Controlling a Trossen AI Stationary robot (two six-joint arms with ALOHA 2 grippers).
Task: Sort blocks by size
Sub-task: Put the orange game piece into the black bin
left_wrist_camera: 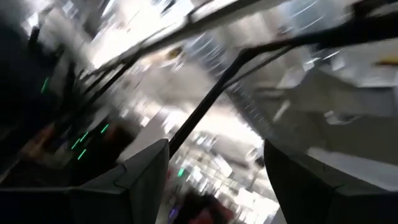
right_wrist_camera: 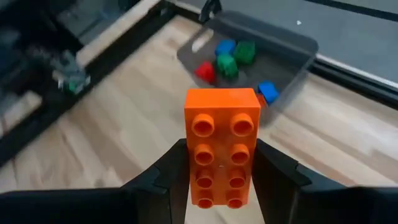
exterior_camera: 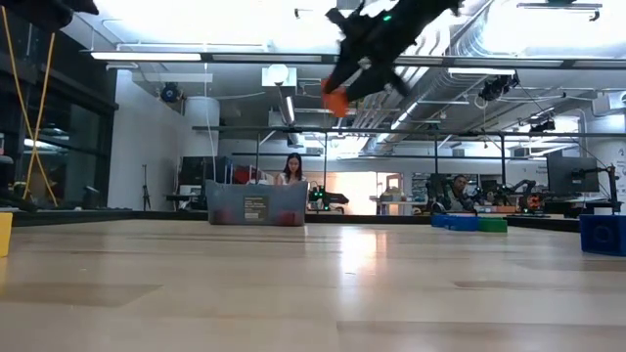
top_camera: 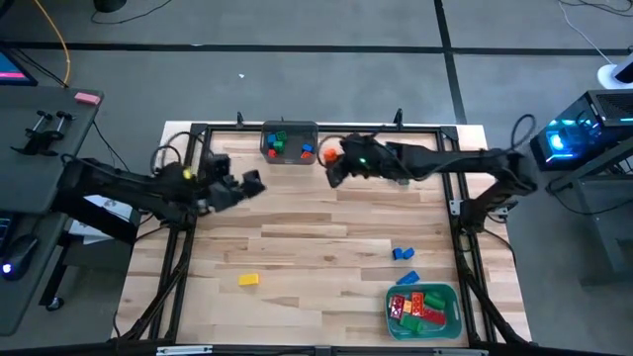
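The right gripper (right_wrist_camera: pixel 222 171) pinches an orange brick (right_wrist_camera: pixel 222 146) between its two dark fingers (right_wrist_camera: pixel 171 174), one pressed against each long side of the brick near its lower end. The brick is a long one, two studs wide and four long, studs facing the wrist camera, and its long axis runs straight out along the fingers, its free end projecting well past the fingertips toward the dark grey bin (right_wrist_camera: pixel 292 46). In the high view the right gripper (top_camera: pixel 334 158) hangs over the far part of the table (top_camera: pixel 326 237), just beside the bin (top_camera: pixel 290 127) on its right side, with the orange brick (top_camera: pixel 330 153) at its tip; the low view shows the brick (exterior_camera: pixel 335 101) carried high above the wood, clear of the surface. The bin holds a few short bricks — red (right_wrist_camera: pixel 204 70), green (right_wrist_camera: pixel 226 65), a second green (right_wrist_camera: pixel 245 51) and blue (right_wrist_camera: pixel 225 46) — and another blue one (right_wrist_camera: pixel 268 91) lies at its near wall. Farther out, toward the near right corner, a teal tray (top_camera: pixel 452 297) holds a cluster of longer bricks in red and green, with two blue bricks (top_camera: pixel 403 254) lying loose on the wood just beyond it and a single yellow brick (top_camera: pixel 248 280) well apart on the left half. The left gripper (top_camera: pixel 247 184) hangs above the left side of the table with its fingers (left_wrist_camera: pixel 134 180) spread apart, nothing between them.
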